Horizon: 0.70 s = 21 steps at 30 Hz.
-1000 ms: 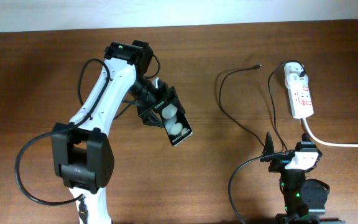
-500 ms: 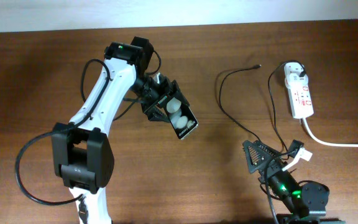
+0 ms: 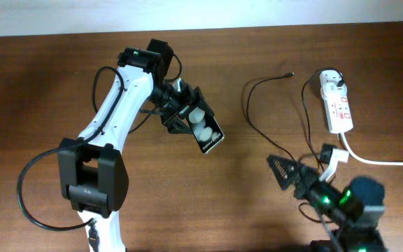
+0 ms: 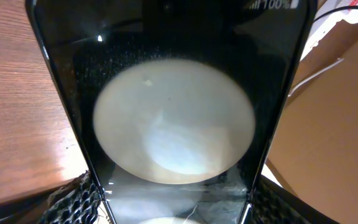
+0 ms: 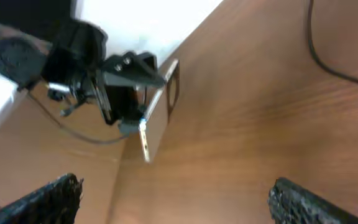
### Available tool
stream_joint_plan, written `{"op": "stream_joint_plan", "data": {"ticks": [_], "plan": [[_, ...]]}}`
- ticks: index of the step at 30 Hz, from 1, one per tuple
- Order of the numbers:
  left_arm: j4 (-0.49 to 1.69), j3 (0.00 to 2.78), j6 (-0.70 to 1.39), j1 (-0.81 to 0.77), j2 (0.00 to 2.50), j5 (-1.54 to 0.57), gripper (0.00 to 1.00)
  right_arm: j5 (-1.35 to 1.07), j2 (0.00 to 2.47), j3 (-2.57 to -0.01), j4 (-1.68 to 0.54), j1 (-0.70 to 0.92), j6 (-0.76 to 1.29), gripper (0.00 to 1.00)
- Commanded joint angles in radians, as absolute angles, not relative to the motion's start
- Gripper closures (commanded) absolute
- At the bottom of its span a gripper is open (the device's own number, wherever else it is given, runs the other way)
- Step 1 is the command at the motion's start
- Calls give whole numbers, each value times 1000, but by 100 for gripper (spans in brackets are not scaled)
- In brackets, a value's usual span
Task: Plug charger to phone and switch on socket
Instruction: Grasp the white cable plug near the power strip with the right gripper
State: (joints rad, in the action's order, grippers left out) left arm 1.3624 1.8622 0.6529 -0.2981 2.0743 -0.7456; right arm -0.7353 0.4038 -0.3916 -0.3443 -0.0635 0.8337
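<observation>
My left gripper [image 3: 182, 115] is shut on the phone [image 3: 205, 131], a black glossy slab with two white round spots, and holds it tilted above the table's middle. In the left wrist view the phone [image 4: 173, 124] fills the frame between the fingers. The right wrist view shows the phone [image 5: 157, 121] edge-on, held by the left gripper [image 5: 114, 87]. My right gripper [image 3: 287, 171] is open and empty, raised at the front right, pointing left. The charger cable [image 3: 257, 119] loops on the table, its plug tip [image 3: 288, 74] lying free. The white socket strip [image 3: 337, 103] lies at the far right with the adapter plugged in.
The socket's thick white cord [image 3: 383, 161] runs off to the right edge. The charger cable passes close by my right arm [image 3: 348, 199]. The table's back edge meets a white wall [image 3: 201, 14].
My left gripper has carried the phone a little to the right and turned it. My right arm has risen and swung its gripper out to the left, fingers apart.
</observation>
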Motion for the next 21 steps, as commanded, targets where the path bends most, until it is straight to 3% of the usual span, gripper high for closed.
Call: {"op": "stream_joint_plan", "data": {"ticks": [1, 4, 11, 16, 21], "plan": [[1361, 1858, 663, -300, 2048, -782, 24, -751, 583, -599, -511, -57, 733, 1], [1361, 1858, 663, -300, 2048, -782, 23, -778, 663, -707, -606, -13, 741, 1], [1326, 1858, 705, -300, 2047, -782, 25, -670, 700, -719, -504, 123, 897, 1], [1268, 1858, 783, -300, 2048, -782, 25, -589, 791, -719, -475, 210, 858, 1], [1268, 1858, 785, -300, 2048, -782, 25, -385, 851, -719, -475, 402, 806, 1]]}}
